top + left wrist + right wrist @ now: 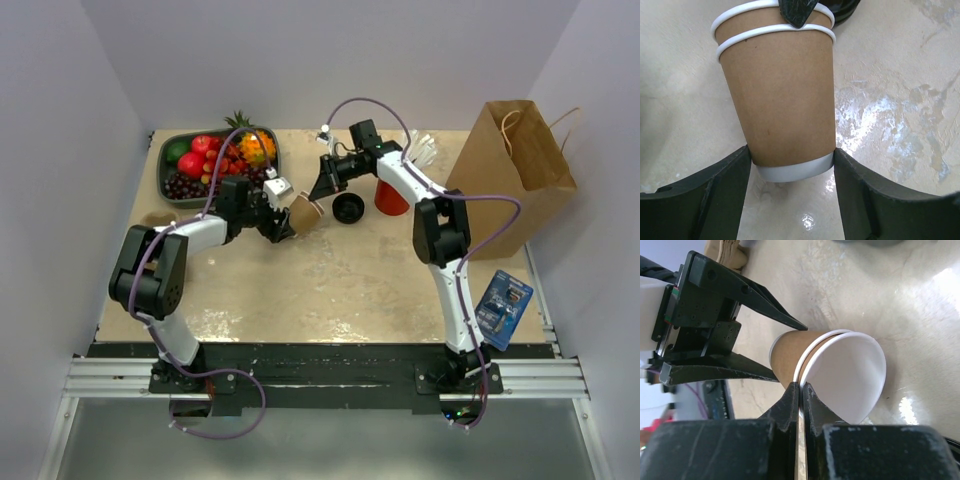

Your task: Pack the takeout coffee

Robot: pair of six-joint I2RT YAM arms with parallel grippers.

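The takeout coffee cup is lidless: two nested brown paper cups with two white rims and a white base band, tilted on their side above the table. My left gripper is shut on the base, a finger against each side. My right gripper comes from the far side and is shut on the cups' rim, its jaws pressed together at the edge of the white interior. The round black lid lies on the table just right of the cups.
A red cup with white straws stands right of the lid. A brown paper bag stands open at the right edge. A fruit tray sits at the back left. A blue packet lies at the near right.
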